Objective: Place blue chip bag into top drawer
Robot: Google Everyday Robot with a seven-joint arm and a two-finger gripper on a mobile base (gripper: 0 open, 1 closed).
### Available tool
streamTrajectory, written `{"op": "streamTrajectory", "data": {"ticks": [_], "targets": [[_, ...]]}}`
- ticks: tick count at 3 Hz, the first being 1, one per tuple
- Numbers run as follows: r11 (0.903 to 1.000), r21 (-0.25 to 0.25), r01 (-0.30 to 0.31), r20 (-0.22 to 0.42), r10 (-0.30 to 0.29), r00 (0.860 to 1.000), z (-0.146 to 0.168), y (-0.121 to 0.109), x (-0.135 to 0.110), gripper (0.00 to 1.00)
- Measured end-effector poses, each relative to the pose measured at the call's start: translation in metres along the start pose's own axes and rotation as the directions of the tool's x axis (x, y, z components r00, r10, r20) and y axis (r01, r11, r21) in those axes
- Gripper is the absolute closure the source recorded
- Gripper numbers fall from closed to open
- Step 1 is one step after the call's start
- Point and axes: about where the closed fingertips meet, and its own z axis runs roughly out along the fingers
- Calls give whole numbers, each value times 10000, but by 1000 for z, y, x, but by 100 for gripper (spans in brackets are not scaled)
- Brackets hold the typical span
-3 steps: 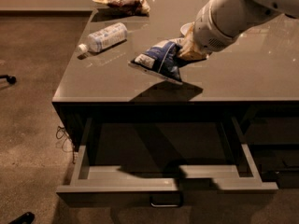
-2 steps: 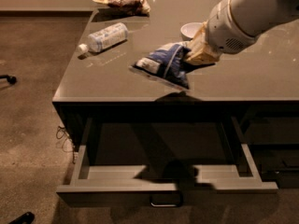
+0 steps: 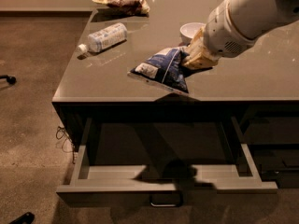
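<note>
Clearly, the gripper (image 3: 195, 59) pinched the blue chip bag (image 3: 161, 70) at one end, holding it near the table's (image 3: 261, 83) front edge, above the open top drawer (image 3: 117, 191).

Near the tabletop's front edge, the gripper (image 3: 196, 58), pinching the blue chip bag (image 3: 161, 70), hides the bag's right end and part of a white bowl (image 3: 189, 29), and its arm (image 3: 252, 13) is cut off top right.

Two snack bags show: one blue chip bag (image 3: 163, 69) and one brown bag (image 3: 124, 1). There is one plastic bottle (image 3: 105, 37), one white bowl (image 3: 191, 30), one counter (image 3: 261, 78) and one open drawer (image 3: 163, 183) with one metal handle (image 3: 166, 203). One hand (image 3: 198, 57) hangs above the counter, clamped on the blue chip bag's right end.
</note>
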Motion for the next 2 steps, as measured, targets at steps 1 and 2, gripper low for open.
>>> {"op": "streamTrajectory", "data": {"ticks": [1, 2], "targets": [[9957, -763, 517, 430, -485, 9979, 2, 38, -9, 100], [9771, -1752, 1204, 970, -1046, 9898, 3, 98, -21, 100]]}}
